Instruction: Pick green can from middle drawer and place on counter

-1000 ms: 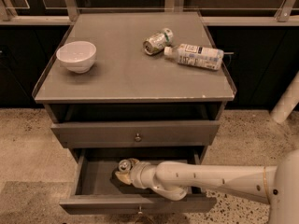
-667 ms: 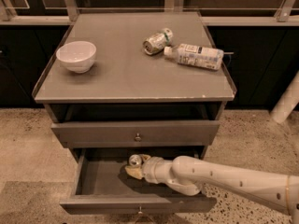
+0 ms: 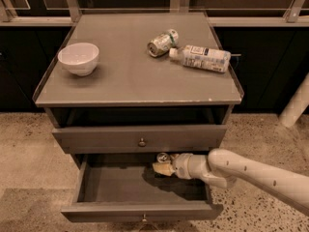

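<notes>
Dim warm overhead light, dark bkgd, gripper point(image 3: 163, 166) clasping green can point(image 3: 163, 157) over shadowed middle drawer point(image 3: 120, 185) floor.

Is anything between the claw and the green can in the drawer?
Nothing. The camera view shows the claw holding the green can directly, no gap, inside the open middle drawer.

Outstretched arm point(image 3: 260, 175) from right, gripper point(image 3: 163, 168) low centre clasping green can point(image 3: 163, 157)
</notes>
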{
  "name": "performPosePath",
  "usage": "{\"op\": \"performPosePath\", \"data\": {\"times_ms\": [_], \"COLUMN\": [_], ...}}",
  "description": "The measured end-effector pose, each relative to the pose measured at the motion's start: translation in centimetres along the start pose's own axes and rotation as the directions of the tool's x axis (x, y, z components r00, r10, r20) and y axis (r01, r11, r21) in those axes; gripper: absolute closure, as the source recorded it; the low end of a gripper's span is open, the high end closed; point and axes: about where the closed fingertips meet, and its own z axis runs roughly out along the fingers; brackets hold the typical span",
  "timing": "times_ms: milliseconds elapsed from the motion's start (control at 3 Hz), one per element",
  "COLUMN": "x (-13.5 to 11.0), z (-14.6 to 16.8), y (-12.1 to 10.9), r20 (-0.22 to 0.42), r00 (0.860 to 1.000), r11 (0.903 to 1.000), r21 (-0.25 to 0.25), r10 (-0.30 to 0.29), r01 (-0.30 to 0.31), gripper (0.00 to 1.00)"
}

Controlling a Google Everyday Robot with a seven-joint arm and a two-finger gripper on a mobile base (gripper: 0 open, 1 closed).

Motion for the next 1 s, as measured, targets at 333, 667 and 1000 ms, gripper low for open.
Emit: {"op": "performPosePath", "data": {"times_ms": [333,667,1000], "x": [-0.2,0.1,1.0], "z": [-4.3,-8.2,-10.0], "y": [-1.8,-0.3,2.5], "r20": [-0.004,-0.008,-0.008], "r00": [1.000,1.000,0.998], "r11": [0.9989,0.9890,0.9580], "r21": [-0.047,-0.146,-0.280], "r10": [0.007,0.025,0.062], "r01": [-0.007,-0.026,-0.062], "gripper": [1.00,1.00,1.00]}}
